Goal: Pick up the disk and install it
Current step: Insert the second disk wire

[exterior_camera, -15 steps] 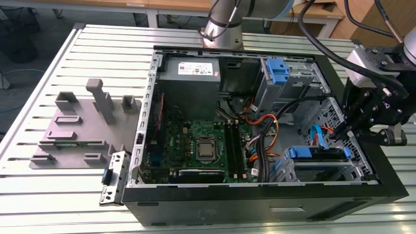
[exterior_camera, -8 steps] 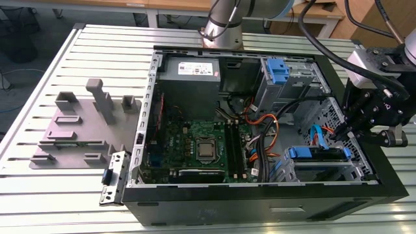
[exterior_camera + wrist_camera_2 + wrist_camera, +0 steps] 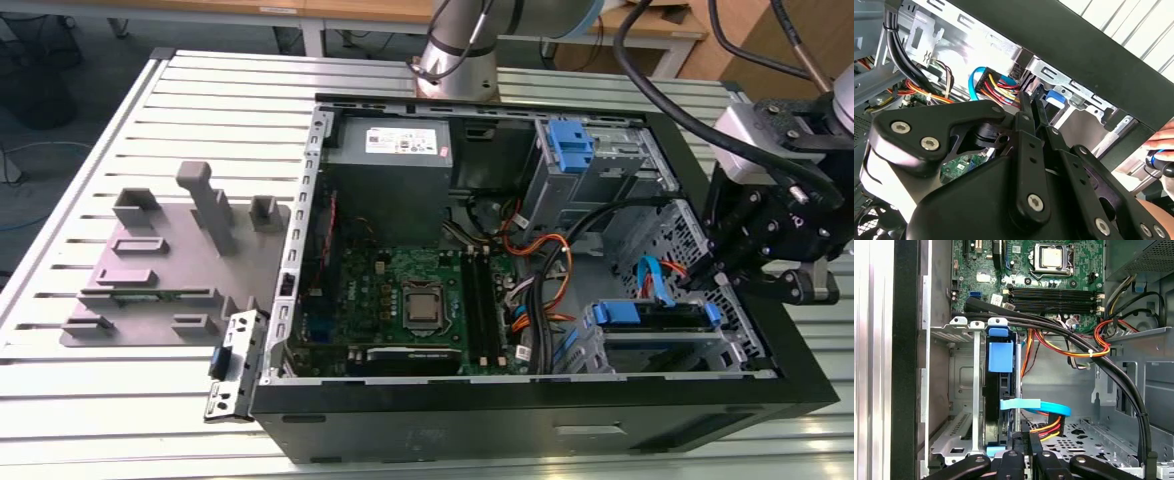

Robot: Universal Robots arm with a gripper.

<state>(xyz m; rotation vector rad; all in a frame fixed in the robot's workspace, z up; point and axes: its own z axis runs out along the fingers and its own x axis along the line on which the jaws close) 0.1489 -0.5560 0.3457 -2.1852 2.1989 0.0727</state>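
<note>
1 gripper (image 3: pixel 771 272), jaws closed on something thin, beside seated disk (image 3: pixel 1000 357)

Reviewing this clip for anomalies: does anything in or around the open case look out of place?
Nothing stands out. The disk sits square in its bay inside the case, cables attached, and the gripper hangs by the case's edge.
</note>
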